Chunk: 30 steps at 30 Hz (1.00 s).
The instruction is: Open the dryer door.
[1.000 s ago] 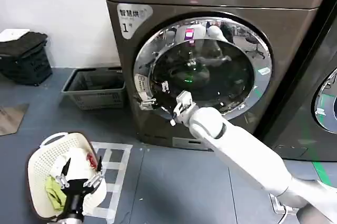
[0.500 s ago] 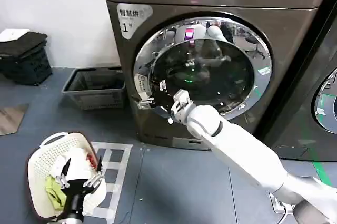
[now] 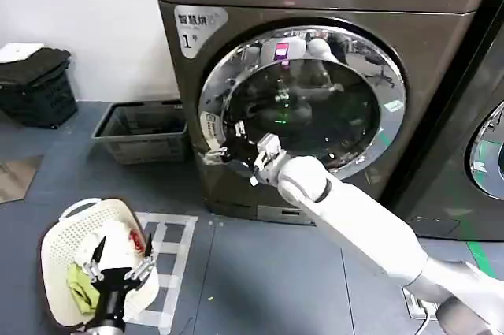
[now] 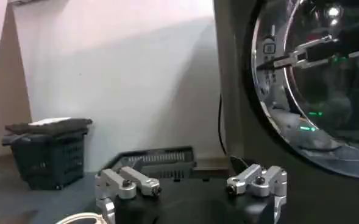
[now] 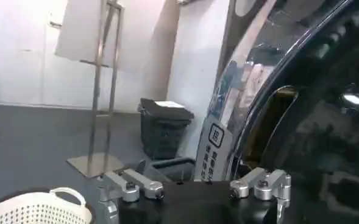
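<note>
Reaching our right gripper, fingers spread and holding nothing, to the left chrome edge of the dryer door, we judge the door just cracked with the full swing left, while our left gripper hangs open over the laundry basket.

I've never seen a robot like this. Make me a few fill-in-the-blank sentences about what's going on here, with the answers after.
1. The right end effector is at the ____ edge of the dryer door.
2. The left end effector hangs over a white ____ on the floor.
3. The glass in the door's middle looks ____.
4. The door's wide rim is shiny ____.

Missing words: lower left; basket; dark; chrome
</note>
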Motion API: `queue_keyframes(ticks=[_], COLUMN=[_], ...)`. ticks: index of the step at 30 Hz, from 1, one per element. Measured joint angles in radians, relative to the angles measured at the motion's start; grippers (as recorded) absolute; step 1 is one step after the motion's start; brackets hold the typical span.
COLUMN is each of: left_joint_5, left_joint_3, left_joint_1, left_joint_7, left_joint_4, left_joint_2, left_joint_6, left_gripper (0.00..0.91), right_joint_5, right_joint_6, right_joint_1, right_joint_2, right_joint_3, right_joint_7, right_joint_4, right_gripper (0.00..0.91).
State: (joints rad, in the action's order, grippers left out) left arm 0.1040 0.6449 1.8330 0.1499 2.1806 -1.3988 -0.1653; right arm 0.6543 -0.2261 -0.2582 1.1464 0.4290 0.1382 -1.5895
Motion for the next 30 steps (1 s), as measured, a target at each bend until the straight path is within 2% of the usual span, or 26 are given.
queue_keyframes(ticks=[10,30], left_joint_5=[0.000,0.015], left_joint_3=[0.000,0.010], left_joint_1=[-0.001,-0.019], left_joint_7=[0.000,-0.014], left_joint_4=[-0.001,-0.001], left_joint_2=[0.001,0.023], left_joint_6=[0.000,0.016], left_gripper=[0.907,0.907], right_joint_5=[0.000,0.004], right_joint_6=[0.001,0.022], right_joint_1=[-0.007,-0.083], right_joint_2=[-0.017,-0.121], right_joint_3=[0.014,0.015], right_joint_7=[0.025,0.101], right_joint_4=[-0.021,-0.164], right_gripper=[0.907,0.907])
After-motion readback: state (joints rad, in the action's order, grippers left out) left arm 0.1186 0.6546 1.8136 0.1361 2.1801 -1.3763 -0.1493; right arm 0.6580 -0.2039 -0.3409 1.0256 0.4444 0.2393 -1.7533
